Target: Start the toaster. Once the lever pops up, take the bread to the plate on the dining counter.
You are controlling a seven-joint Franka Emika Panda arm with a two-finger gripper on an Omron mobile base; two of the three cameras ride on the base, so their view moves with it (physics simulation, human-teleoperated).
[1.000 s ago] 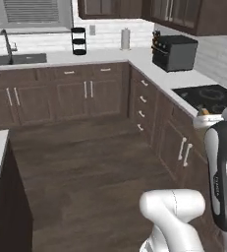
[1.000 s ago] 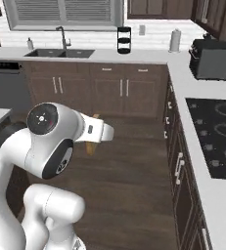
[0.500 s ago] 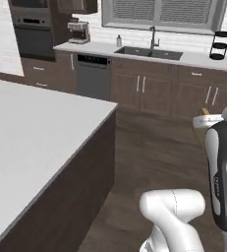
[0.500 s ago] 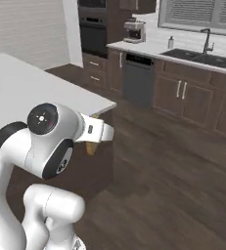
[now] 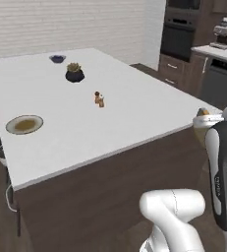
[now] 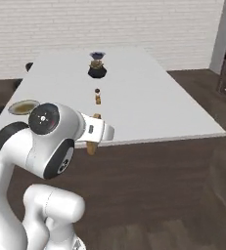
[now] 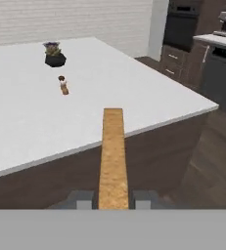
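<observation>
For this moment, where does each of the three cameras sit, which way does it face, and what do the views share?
Left base view: behind the arm on its left, facing the dining counter and plate; white arm at lower right.
Right base view: behind on the right, facing along the counter; arm at lower left, bread below the hand.
Hand view: on the hand, looking along the gripper shut on the bread, towards the counter.
Shared: counter, dark plant pot, small bottle.

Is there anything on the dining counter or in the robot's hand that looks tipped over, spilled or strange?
Nothing stands out. The bread sits straight between the jaws, edge-on in the hand view. On the counter, the plate, the potted plant, the small bottle and the bowl stand upright, apart, with no spill.
</observation>
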